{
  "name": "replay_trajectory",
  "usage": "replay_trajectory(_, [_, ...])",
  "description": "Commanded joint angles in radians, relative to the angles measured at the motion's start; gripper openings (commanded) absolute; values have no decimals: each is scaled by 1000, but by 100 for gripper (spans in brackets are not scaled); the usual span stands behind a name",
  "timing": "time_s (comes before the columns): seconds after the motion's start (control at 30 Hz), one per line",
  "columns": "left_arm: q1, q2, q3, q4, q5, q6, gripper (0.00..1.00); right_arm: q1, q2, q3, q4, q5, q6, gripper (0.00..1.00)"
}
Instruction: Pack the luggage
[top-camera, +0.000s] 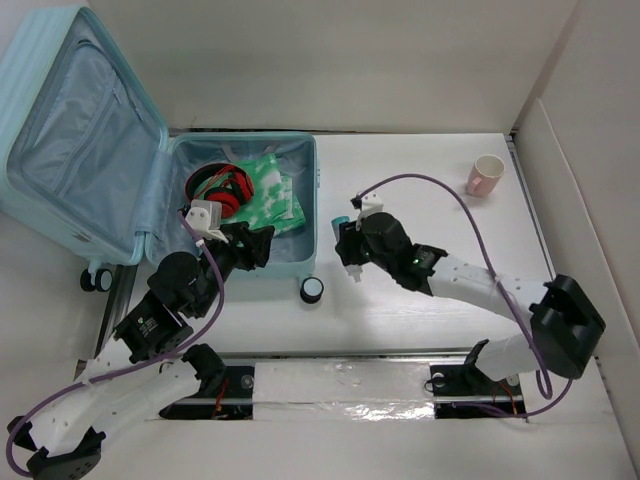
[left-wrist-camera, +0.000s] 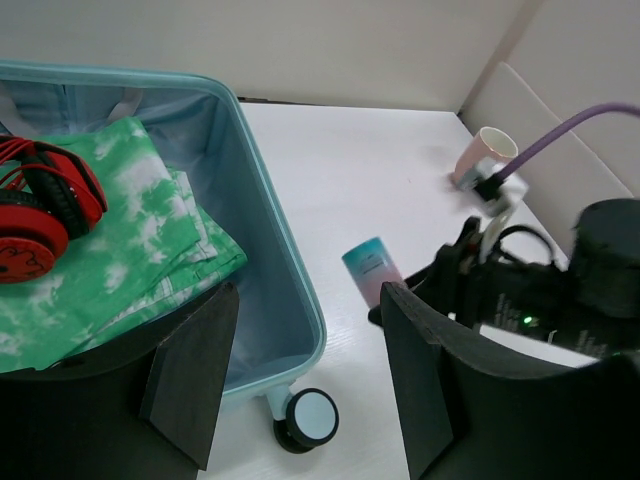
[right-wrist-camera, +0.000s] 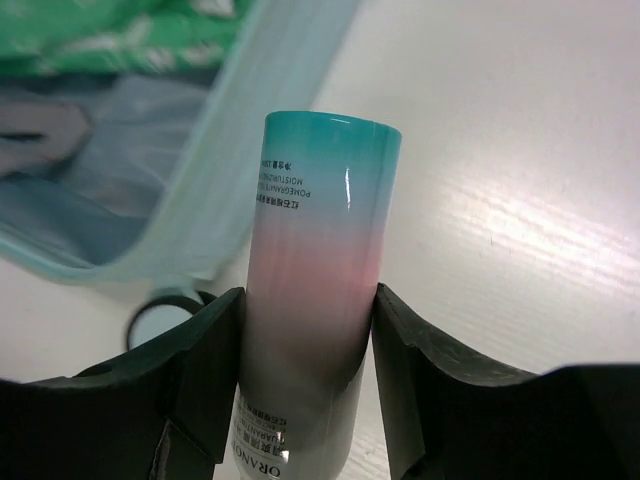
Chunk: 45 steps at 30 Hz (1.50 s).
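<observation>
Gripped between the pads of our right gripper (right-wrist-camera: 308, 310), a teal-to-pink cosmetic tube (right-wrist-camera: 322, 200) is filling the wrist view, and the claw is clenching its lower body. We are holding it over the table (top-camera: 430, 180), just beside the right wall of the luggage (top-camera: 75, 140), which is lying open at the far left with its lid thrown back. Red headphones (top-camera: 222, 188) and a green tie-dye cloth (top-camera: 272, 190) are already sitting in the base half. Our left gripper (left-wrist-camera: 305, 360) is hovering over the near rim, jaws spread and holding nothing. We are judging this to be the carry step for the tube: next we are needing to lift it over the wall, move it left above the lining, and release. A pink cup (top-camera: 486, 175) is standing well apart at the far right
</observation>
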Motion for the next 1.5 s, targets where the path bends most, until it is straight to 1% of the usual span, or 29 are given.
replay_trajectory(0.0, [2,-8,-5,38,4,11,55,19,-68,70,111,-39,-26,41])
replay_trajectory(0.03, [2,-8,-5,40,3,11,55,19,-65,103,142,-96,-26,41])
replay_trajectory(0.1, [2,-11,-5,40,4,11,55,19,-14,152,212,-141,-17,41])
replay_trajectory(0.13, [2,-11,-5,40,4,11,55,19,15,238,219,-171,-11,41])
replay_trajectory(0.2, [2,-11,-5,38,3,9,55,19,116,325,246,-191,21,43])
replay_trajectory(0.23, [2,-14,-5,37,3,9,55,19,150,361,268,-184,49,47])
replay_trajectory(0.27, [2,-16,-5,38,3,9,55,19,182,420,291,-193,72,55])
replay_trajectory(0.3, [2,-17,-6,38,3,9,55,-3,241,450,311,-203,125,71])
replay_trajectory(0.33, [2,-19,-6,37,3,8,55,-14,265,476,312,-242,155,76])
replay_trajectory(0.37, [2,-20,-6,37,7,8,55,-36,285,503,332,-272,201,83])
replay_trajectory(0.4, [2,-22,-5,38,9,6,55,-36,299,505,346,-303,218,85])
replay_trajectory(0.47, [2,-22,-6,40,21,6,55,-48,293,476,386,-302,248,85])
replay_trajectory(0.53, [2,-23,-5,38,27,6,55,-57,244,412,401,-270,252,81])
replay_trajectory(0.57, [2,-25,-5,38,29,6,55,-68,219,384,400,-197,243,79])
replay_trajectory(0.6, [2,-26,-5,38,29,6,55,-68,195,326,389,-166,218,68])
replay_trajectory(0.67, [2,-33,-6,40,31,6,55,-103,106,259,375,-58,193,52])
replay_trajectory(0.7, [2,-37,-6,41,31,6,55,-119,75,223,358,-26,171,29])
replay_trajectory(0.73, [2,-37,-6,41,31,6,55,-140,46,156,345,0,158,21])
replay_trajectory(0.8, [2,-37,-6,43,35,6,55,-227,-37,99,287,68,138,12])
replay_trajectory(0.87, [2,-34,-6,43,41,6,55,-293,-86,27,251,146,120,11])
replay_trajectory(0.9, [2,-33,-6,44,43,6,55,-364,-130,5,224,170,103,11])
replay_trajectory(0.97, [2,-31,-6,43,44,6,55,-436,-161,-45,207,242,92,15])
replay_trajectory(1.0, [2,-33,-6,44,44,6,55,-508,-175,-58,199,256,88,28])
replay_trajectory(1.07, [2,-33,-8,44,46,6,56,-577,-172,-73,194,281,83,44])
replay_trajectory(1.1, [2,-31,-8,44,46,4,56,-640,-166,-71,190,281,84,57])
replay_trajectory(1.13, [2,-33,-8,46,47,6,56,-669,-148,-61,183,257,84,62])
replay_trajectory(1.2, [2,-33,-8,46,49,4,56,-721,-123,-38,173,221,89,68])
replay_trajectory(1.33, [2,-33,-8,46,54,4,56,-839,-24,43,144,217,72,68])
replay_trajectory(1.47, [2,-39,-9,47,60,4,56,-893,121,163,94,143,28,68])
